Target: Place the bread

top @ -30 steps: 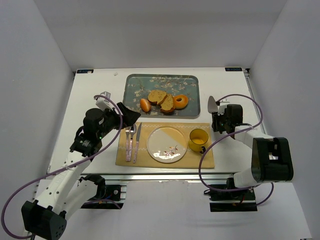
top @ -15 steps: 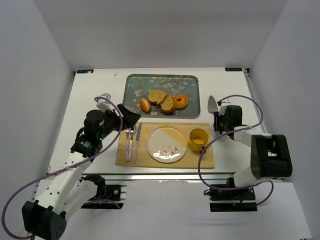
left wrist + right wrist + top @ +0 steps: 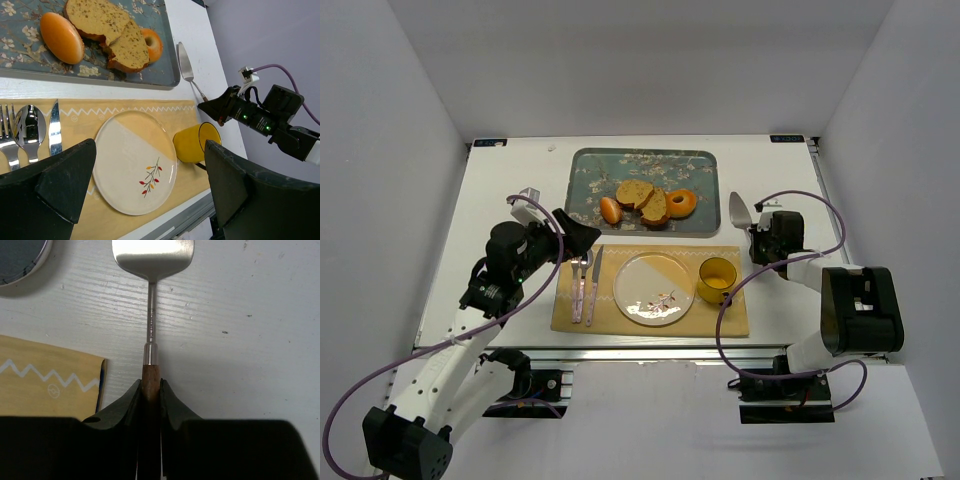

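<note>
Below the blue floral metal tray (image 3: 640, 153), toward its left corner, the left gripper (image 3: 582, 237) hangs, jaws wide apart, empty; the bread (image 3: 681, 203), a glossy golden ring, lies at the tray's right end, seemingly touching brown flat slices (image 3: 645, 198); right of the tray the right gripper (image 3: 150, 390) clamps a wood-handled steel spatula (image 3: 151, 255), likely for scooping; the tray's rim intervenes.

Your left arm (image 3: 460, 330) is slanting up from its base at the near left corner with the elbow bent. It is aiming the left gripper (image 3: 582, 237) toward the right, both fingers (image 3: 60, 185) standing wide apart. Your right arm (image 3: 815, 272) is lying low and folded close to its base, running leftward, and the right gripper (image 3: 150, 387) is pointing left and down, its fingers pinching the wooden handle of a spatula (image 3: 151, 315) tight.
</note>
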Robot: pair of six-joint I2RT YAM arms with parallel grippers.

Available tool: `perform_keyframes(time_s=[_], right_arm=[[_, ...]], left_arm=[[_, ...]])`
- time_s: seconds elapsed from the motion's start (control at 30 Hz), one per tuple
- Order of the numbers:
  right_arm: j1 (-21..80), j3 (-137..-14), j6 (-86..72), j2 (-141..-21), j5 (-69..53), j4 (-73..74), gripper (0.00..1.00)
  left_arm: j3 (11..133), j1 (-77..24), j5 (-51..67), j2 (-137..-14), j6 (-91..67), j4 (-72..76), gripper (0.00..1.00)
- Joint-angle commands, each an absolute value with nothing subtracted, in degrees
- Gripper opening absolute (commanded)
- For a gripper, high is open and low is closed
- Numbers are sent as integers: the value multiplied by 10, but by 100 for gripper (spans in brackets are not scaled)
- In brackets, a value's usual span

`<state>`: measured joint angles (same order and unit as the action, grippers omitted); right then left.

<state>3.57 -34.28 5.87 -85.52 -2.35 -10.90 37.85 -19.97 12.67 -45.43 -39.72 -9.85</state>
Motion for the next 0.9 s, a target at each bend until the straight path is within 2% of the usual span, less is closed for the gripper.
perform_keyframes(time_s=[0.0,0.13,0.43,0.7,0.87], right_arm=[[38,-346,58,-840,-20,-120,13],[37,-359,76,-820,-24,-100,0],[36,-458,248,-767,-118,-53,0],[50,-658,326,-907,-113,90,0],[68,-736,332,-976,-87,130,0]], left_arm=[[376,-197,127,-449,-398,-91,98],[377,-197,128,-450,-397,-91,98],[379,-197,128,-450,-396,-90,98],[384,-196,128,-453,-395,-88,98],[384,-196,124,-446,-395,-95,98]])
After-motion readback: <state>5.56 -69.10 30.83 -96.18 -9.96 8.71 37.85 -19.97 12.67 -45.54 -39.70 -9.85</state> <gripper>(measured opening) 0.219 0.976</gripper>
